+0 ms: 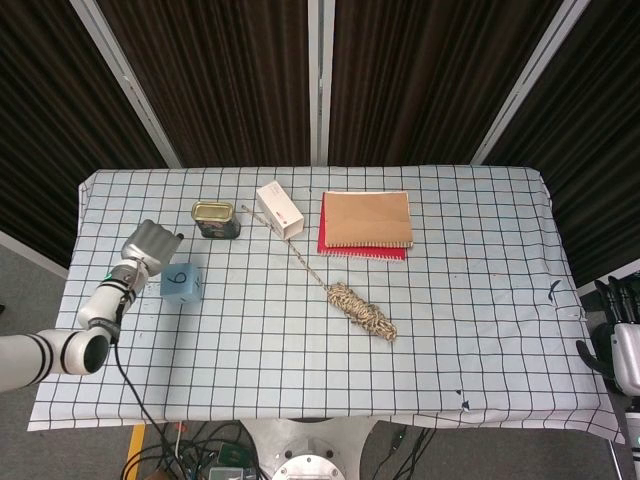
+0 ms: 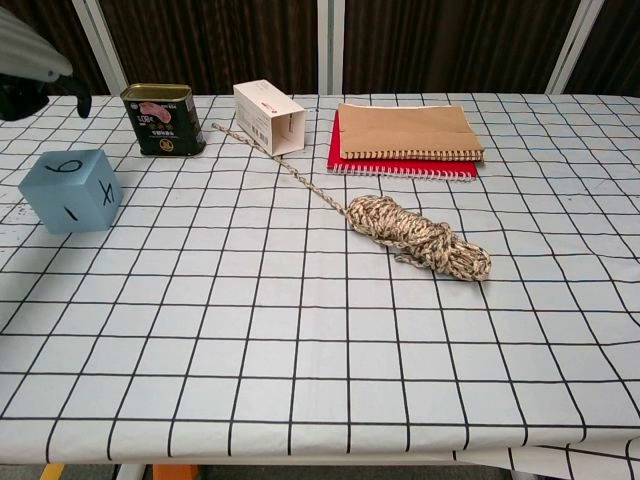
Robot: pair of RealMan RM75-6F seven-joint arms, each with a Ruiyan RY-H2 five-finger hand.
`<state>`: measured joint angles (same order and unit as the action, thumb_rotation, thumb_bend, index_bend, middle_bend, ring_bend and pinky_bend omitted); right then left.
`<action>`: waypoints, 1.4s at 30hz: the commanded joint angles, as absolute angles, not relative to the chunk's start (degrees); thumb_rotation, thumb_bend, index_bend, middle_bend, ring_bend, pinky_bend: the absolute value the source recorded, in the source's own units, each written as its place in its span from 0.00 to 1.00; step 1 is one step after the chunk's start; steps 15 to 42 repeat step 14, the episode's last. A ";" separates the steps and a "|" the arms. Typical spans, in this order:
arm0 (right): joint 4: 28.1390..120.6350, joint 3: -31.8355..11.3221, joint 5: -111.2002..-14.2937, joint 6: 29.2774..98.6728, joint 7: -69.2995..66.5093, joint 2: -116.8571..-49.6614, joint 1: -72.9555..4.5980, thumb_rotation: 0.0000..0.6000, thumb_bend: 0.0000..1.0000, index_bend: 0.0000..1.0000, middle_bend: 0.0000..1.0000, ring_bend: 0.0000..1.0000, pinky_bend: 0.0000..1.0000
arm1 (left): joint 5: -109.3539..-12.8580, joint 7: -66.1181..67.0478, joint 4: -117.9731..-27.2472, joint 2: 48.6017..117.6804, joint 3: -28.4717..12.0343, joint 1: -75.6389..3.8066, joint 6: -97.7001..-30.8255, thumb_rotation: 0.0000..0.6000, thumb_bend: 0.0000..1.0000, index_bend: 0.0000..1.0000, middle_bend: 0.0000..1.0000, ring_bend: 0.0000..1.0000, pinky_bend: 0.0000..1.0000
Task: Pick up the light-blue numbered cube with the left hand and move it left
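Note:
The light-blue numbered cube [image 1: 182, 281] [image 2: 70, 190] rests flat on the checked cloth near the table's left side, a 6 on its top face. My left hand [image 1: 148, 243] [image 2: 30, 68] hovers just up and left of it, fingers only slightly open, holding nothing and clear of the cube. In the chest view only part of that hand shows at the top left corner. My right hand [image 1: 618, 345] hangs off the table's right edge, raised and away from everything; its finger state is unclear.
A tin can [image 1: 215, 219] stands behind the cube. A white box [image 1: 279, 209], a brown notebook on a red one [image 1: 365, 222], and a braided rope bundle [image 1: 362, 311] with its long tail lie toward the middle. The table's left edge [image 1: 70, 290] is close.

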<state>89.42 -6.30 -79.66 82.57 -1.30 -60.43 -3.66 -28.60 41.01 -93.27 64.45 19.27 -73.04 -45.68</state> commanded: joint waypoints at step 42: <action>86.10 -5.56 -80.60 83.56 -3.59 -61.26 -2.70 1.00 0.21 0.00 0.00 0.00 0.00 | -70.51 2.65 -90.26 64.84 17.93 -23.51 -101.02 1.00 0.00 0.17 0.06 0.03 0.15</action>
